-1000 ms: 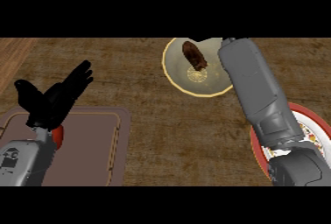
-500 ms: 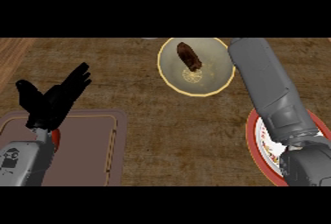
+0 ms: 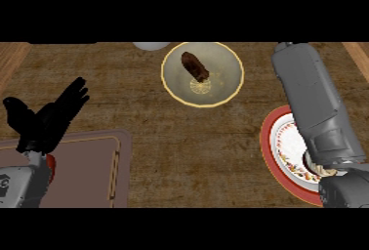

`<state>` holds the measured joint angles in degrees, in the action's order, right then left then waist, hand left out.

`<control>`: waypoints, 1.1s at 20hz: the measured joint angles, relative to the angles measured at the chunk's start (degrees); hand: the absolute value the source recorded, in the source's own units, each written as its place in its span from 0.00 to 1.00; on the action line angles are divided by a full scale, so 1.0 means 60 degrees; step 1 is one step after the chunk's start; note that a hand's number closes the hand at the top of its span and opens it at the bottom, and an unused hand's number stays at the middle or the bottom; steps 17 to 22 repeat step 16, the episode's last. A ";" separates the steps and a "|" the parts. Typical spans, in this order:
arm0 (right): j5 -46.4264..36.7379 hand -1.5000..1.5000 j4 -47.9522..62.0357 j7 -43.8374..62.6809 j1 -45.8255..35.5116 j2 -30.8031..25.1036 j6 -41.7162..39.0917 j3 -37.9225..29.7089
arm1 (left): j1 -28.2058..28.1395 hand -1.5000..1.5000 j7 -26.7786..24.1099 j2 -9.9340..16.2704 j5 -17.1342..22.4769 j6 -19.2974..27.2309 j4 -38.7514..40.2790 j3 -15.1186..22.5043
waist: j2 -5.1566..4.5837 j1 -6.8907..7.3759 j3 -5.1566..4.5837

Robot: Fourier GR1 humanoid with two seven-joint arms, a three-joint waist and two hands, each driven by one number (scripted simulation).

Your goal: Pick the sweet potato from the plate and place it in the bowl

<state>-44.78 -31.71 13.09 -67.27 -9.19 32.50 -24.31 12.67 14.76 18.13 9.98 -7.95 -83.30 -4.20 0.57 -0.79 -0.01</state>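
A sweet potato (image 3: 194, 66) lies in a bowl (image 3: 216, 95) at the far middle of the counter (image 3: 194, 146). A plate (image 3: 277, 146) sits near the right edge, partly under the right forearm (image 3: 317, 102). A tray (image 3: 93, 171) lies at the near left, with the left hand (image 3: 45, 122) resting above it.

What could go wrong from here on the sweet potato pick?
1. The right hand is out of view past the top edge, so its aim at the sweet potato cannot be checked.
2. The potato lies off-centre in the bowl; it might roll when touched.
3. The right forearm covers part of the plate.
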 measured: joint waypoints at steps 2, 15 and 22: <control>0.0075 0.00 -0.0834 -0.0048 0.0308 0.0203 -0.0415 0.0286 | -0.0199 0.50 0.0050 0.0051 0.0028 0.0014 -0.0154 -0.0087 | 0.0072 -0.0123 0.0000; 0.2410 1.00 -0.7193 -0.0122 0.3555 0.1408 -0.3115 0.1909 | -0.0871 0.50 0.0026 0.0154 0.0093 0.0109 -0.0338 -0.0452 | 0.0352 -0.0757 0.0013; 0.2605 1.00 -0.7720 -0.0069 0.3964 0.1434 -0.3239 0.2129 | -0.0881 0.50 0.0030 0.0193 0.0102 0.0087 -0.0355 -0.0478 | 0.0349 -0.0765 0.0012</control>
